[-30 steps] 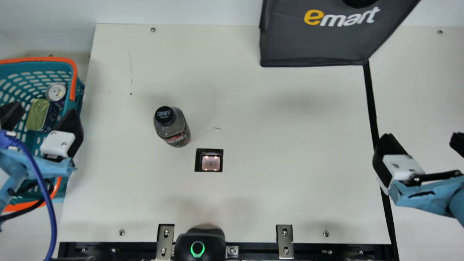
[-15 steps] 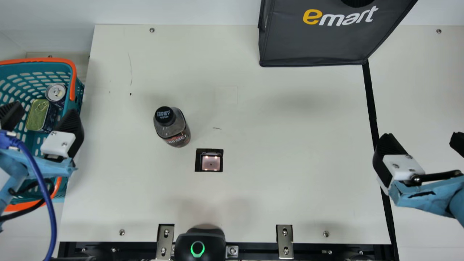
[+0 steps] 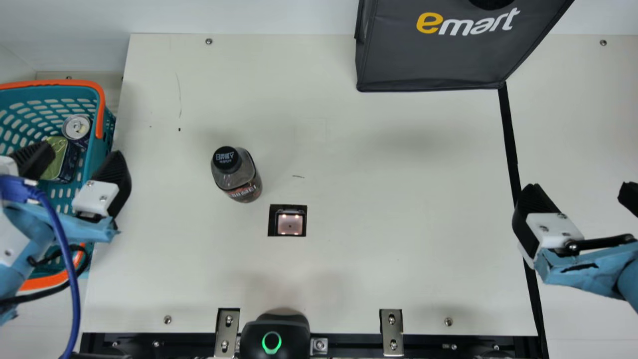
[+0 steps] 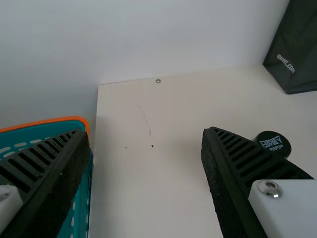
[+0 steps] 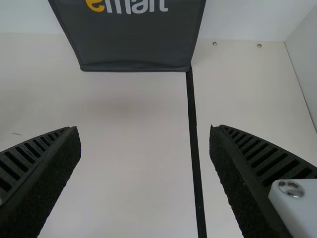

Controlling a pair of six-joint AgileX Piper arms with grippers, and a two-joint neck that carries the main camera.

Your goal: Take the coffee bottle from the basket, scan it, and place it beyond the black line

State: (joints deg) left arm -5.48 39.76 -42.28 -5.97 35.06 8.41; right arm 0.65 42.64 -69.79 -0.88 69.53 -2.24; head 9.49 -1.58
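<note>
Main view: the left tool is wide open over the side of the blue-green basket, holding nothing. The coffee bottle stands on the worktop, near the little square scanner. By the black line, the right tool is wide open and empty.

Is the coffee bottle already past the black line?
No, the coffee bottle stands on the basket's side of the black line.
</note>
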